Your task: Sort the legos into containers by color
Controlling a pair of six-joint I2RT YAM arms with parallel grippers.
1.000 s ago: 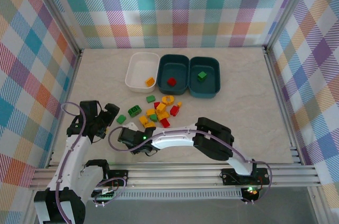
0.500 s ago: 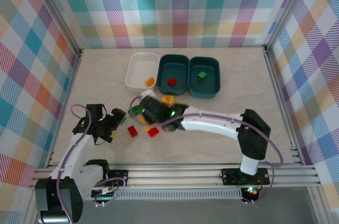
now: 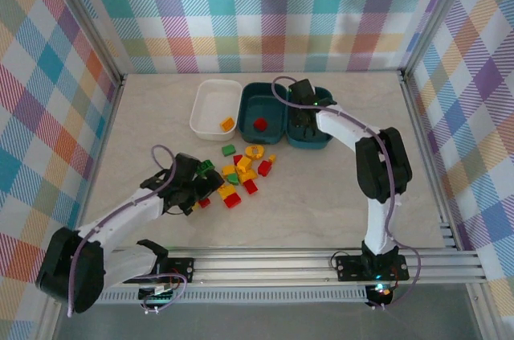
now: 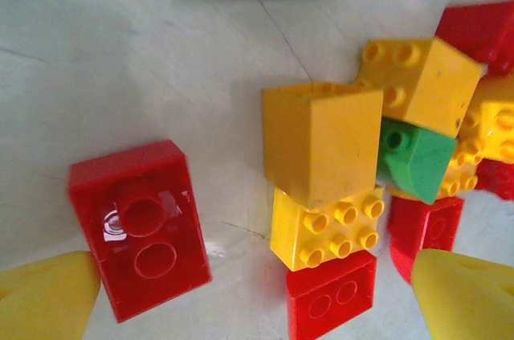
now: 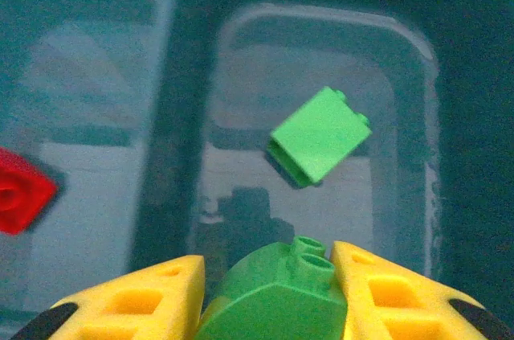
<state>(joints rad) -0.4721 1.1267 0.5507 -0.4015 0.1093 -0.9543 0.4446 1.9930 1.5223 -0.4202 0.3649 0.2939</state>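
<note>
R jaws: grasping a green brick (image 5: 273, 300), over the right teal tray (image 5: 450, 115).
Same tray: 1 loose green brick (image 5: 319, 136) inside.
L jaws: released, wide apart, low over the pile (image 3: 241, 171) on the table (image 3: 337, 187); a big red brick (image 4: 138, 227) sits by one tip.
Mid teal tray (image 3: 269, 103): 1 red piece (image 3: 259, 124).
White tray (image 3: 210, 99): 1 orange piece (image 3: 228, 124).
</note>
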